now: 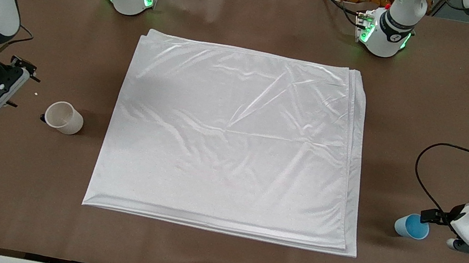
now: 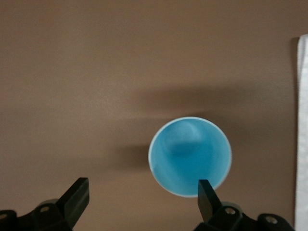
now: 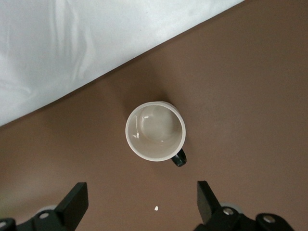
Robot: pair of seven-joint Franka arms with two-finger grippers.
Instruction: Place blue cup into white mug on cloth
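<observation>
We found nothing done: blue cup (image 1: 412, 226) and white mug (image 1: 64, 117) sat off the cloth (image 1: 233, 141), left gripper (image 2: 142, 202) and right gripper (image 3: 142, 204) both spread, empty.

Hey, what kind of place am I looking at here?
Most likely a robotics lab: four robot arms mounted on a brown-covered table, cables and equipment along its edges, and staged props, a cloth, white mug and blue cup.

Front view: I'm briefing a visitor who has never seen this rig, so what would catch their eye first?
The big shiny white cloth fills the middle of the brown table. The blue cup stands off the cloth toward the left arm's end, beside the open left gripper. The white mug stands off it toward the right arm's end, beside the open right gripper.
</observation>
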